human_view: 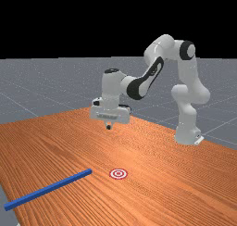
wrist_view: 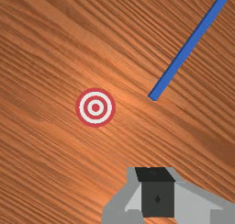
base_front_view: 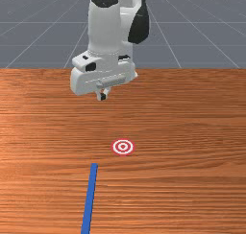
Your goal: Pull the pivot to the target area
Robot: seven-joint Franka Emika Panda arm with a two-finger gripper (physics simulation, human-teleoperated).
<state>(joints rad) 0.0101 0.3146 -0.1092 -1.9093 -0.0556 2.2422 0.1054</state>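
front view: the target area [base_front_view: 123, 146] is a flat round mark on the orange-brown table [base_front_view: 192, 122], printed like a bullseye in red and white rings. near it, toward the front view's left and lower edge, is one end of the pivot [base_front_view: 90, 199], a plain blue bar, straight and slim, with a darker shade down one side. from there it runs away from the target area and out past the lower edge. the gripper [base_front_view: 102, 96] is in the air, on the arm's side of the target area and slightly to the front view's left, its fingers together with nothing in them.

far view: the pivot lies from near the target area, on the far view's left, down to the table's edge, both ends square-cut, apart from the rings. the gripper hangs higher than the target area and well apart from the pivot. the dark forearm panel [human_view: 156, 70] carries small pale marks, too small to read.

wrist view: the black fingertips of the gripper [wrist_view: 156, 182] meet, a small dark diamond [wrist_view: 157, 199] on them. beyond them are the target area and, near it but not touching, the pivot's end, squared off and solid blue.
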